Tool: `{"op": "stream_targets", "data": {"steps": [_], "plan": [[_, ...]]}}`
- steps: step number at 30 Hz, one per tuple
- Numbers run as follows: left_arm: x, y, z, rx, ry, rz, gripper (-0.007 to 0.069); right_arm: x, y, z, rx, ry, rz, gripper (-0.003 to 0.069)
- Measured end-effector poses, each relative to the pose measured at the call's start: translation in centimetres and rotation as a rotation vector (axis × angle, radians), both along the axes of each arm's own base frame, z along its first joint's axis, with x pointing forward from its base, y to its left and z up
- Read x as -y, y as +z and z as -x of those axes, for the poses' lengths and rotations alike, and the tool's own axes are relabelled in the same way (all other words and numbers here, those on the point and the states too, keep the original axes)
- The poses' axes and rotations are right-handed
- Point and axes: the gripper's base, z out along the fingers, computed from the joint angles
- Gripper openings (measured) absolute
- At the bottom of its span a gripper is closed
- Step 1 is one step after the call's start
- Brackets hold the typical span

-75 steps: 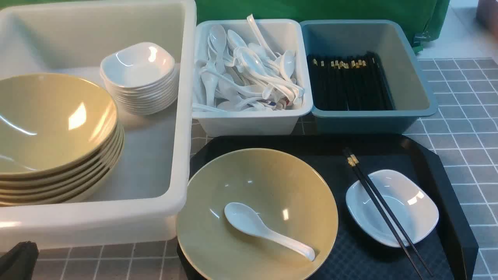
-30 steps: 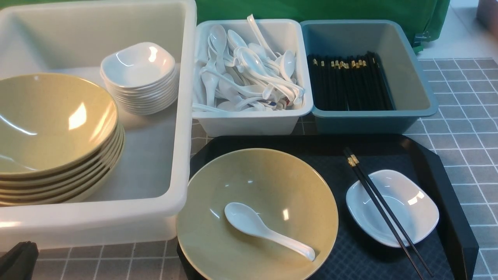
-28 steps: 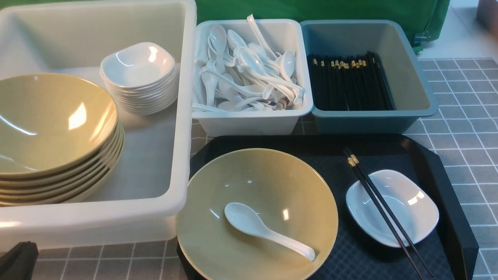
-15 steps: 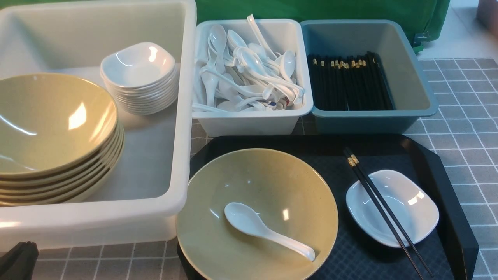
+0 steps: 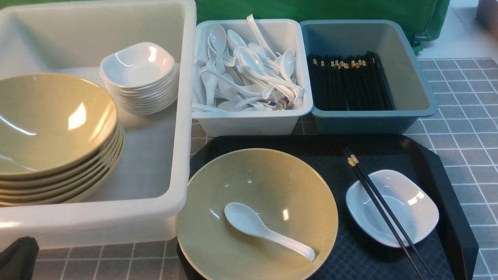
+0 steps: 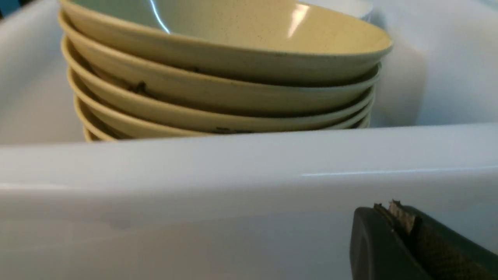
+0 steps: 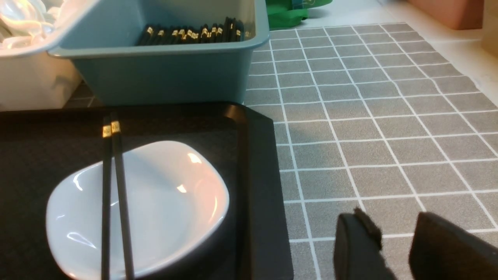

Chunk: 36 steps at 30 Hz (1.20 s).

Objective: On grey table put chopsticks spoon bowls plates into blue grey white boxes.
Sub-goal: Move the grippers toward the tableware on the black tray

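Observation:
On the black tray, an olive-yellow bowl (image 5: 272, 182) holds a white spoon (image 5: 264, 229). Beside it, two black chopsticks (image 5: 383, 212) lie across a small white plate (image 5: 404, 210). The large whitish tub (image 5: 183, 116) contains stacked bowls (image 5: 50, 132) and stacked plates (image 5: 138, 77). The white box (image 5: 253, 124) holds spoons and the blue-grey box (image 5: 373, 120) holds chopsticks. My left gripper (image 6: 389, 208) is shut and empty, just outside the tub's near wall (image 6: 233, 182). My right gripper (image 7: 393, 219) is open and empty above the grey table (image 7: 369, 116), beside the tray, near the plate (image 7: 167, 194) and chopsticks (image 7: 114, 194).
The black tray (image 5: 447, 182) has a raised rim and lies in front of the two small boxes. Green cloth (image 5: 311, 9) hangs behind the boxes. Grey tiled table stretches to the right of the tray and the blue-grey box (image 7: 163, 74).
The dark tip of my left gripper in the bottom left corner has crept slightly upward. Nothing else has moved.

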Motion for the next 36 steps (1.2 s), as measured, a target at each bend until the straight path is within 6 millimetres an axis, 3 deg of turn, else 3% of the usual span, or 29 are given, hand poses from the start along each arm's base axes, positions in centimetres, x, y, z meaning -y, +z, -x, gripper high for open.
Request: {"op": "stream_targets", "data": {"steps": [3, 5, 6, 7, 10, 14, 17, 23, 25, 27, 29, 32, 34, 35, 36], "plan": [[0.2, 0.1, 0.0, 0.007, 0.004, 0.149, -0.0011, 0.0, 0.0, 0.0, 0.001, -0.004, -0.015, 0.0238], [0.7, 0.3, 0.0, 0.011, 0.009, 0.484, -0.0011, 0.0, 0.1, 0.0, 0.018, -0.03, -0.137, 0.0238], [0.7, 0.3, 0.0, 0.012, 0.011, 0.493, -0.0011, 0.0, 0.1, 0.0, 0.019, -0.033, -0.153, 0.0238], [0.9, 0.5, 0.0, 0.013, 0.013, 0.688, -0.0011, -0.1, 0.1, 0.0, 0.034, -0.063, -0.319, 0.0238], [1.3, 0.9, 0.0, 0.014, 0.016, 1.008, -0.0011, -0.3, 0.3, -0.1, 0.07, -0.143, -0.76, 0.0238], [1.3, 1.2, 0.0, 0.019, 0.016, 1.146, -0.0011, -0.4, 0.4, -0.1, 0.091, -0.209, -1.095, 0.0238], [1.3, 1.3, 0.0, 0.024, 0.017, 1.18, -0.0011, -0.4, 0.1, -0.1, 0.066, -0.226, -1.094, 0.0238], [1.7, 1.4, 0.1, -0.009, -0.024, 1.123, -0.0011, -0.4, 0.0, 0.0, 0.045, -0.204, -0.975, 0.0238], [2.1, 3.1, 0.5, 0.01, -0.091, 1.011, -0.0011, -0.4, 0.1, 0.0, 0.049, -0.182, -0.95, 0.0238], [2.4, 6.4, 1.3, 0.081, -0.172, 0.824, -0.0011, -0.7, 0.8, 0.0, 0.058, -0.106, -0.847, 0.0238], [2.5, 9.4, 1.6, 0.093, -0.202, 0.654, -0.0011, -0.9, 3.1, 0.2, 0.088, -0.007, -0.716, 0.0225], [2.5, 11.0, 1.2, 0.049, -0.2, 0.548, -0.0011, -1.1, 5.5, 0.2, 0.108, 0.056, -0.613, 0.0192], [2.3, 13.2, -0.5, -0.104, -0.185, 0.373, -0.0011, -1.5, 9.0, -0.9, 0.061, 0.135, -0.427, 0.0113], [2.3, 13.6, -0.6, -0.107, -0.186, 0.359, -0.0011, -1.5, 9.3, -0.8, 0.069, 0.14, -0.413, 0.0108], [2.1, 14.4, -1.7, -0.217, -0.177, 0.271, -0.0011, -1.9, 10.9, -1.9, 0.013, 0.173, -0.307, 0.0067]]}}
